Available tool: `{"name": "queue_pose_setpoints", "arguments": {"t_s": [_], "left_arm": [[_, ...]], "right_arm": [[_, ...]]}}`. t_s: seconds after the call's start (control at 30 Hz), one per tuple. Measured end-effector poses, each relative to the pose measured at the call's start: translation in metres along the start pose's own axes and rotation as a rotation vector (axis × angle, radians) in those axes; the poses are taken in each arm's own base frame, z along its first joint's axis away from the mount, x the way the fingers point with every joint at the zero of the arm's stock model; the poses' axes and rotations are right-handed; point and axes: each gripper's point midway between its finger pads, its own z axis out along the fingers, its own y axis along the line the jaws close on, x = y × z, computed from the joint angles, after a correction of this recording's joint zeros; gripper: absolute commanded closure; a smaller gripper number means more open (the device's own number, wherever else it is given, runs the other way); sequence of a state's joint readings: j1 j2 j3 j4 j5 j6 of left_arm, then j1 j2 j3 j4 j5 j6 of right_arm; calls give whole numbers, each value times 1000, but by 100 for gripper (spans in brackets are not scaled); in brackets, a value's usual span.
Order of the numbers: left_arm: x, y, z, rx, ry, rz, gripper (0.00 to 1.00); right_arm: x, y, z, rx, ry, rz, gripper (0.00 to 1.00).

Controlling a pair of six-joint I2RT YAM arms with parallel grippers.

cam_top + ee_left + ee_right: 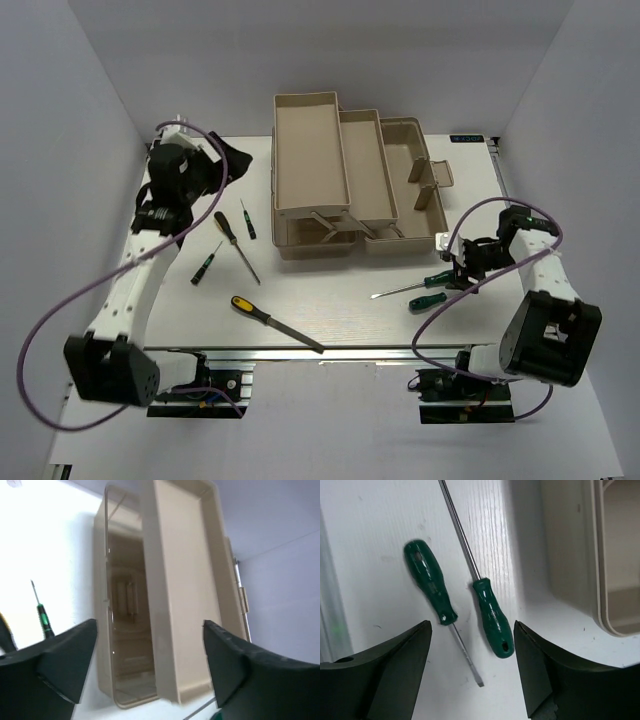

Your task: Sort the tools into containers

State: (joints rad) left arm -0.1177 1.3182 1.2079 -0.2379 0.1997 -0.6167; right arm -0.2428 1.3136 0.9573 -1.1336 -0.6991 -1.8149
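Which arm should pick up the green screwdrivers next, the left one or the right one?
The right arm: its open fingers hover right above the two green-handled screwdrivers. The left arm's fingers face the beige plastic toolbox tray, far from them.

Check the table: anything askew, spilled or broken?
Nothing looks damaged or spilled. The toolbox stands open and its trays look empty. Still loose on the table, at mixed angles: the file near the front, two green-handled screwdrivers on the right, three slimmer screwdrivers on the left.
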Motion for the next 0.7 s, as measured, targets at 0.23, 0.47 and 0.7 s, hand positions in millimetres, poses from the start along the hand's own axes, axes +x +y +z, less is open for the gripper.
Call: {"name": "queue_pose_setpoints", "arguments": {"t_s": [0.23, 0.47, 0.7], "left_arm": [[-14, -3, -70, -24, -165, -13, 3], [18, 13, -81, -53, -96, -26, 18], [48, 4, -102, 44, -14, 15, 26]], "right_arm": [[34, -24, 27, -78, 84, -87, 25], [49, -30, 52, -160, 141, -139, 34], [50, -24, 76, -239, 176, -200, 56]]}}
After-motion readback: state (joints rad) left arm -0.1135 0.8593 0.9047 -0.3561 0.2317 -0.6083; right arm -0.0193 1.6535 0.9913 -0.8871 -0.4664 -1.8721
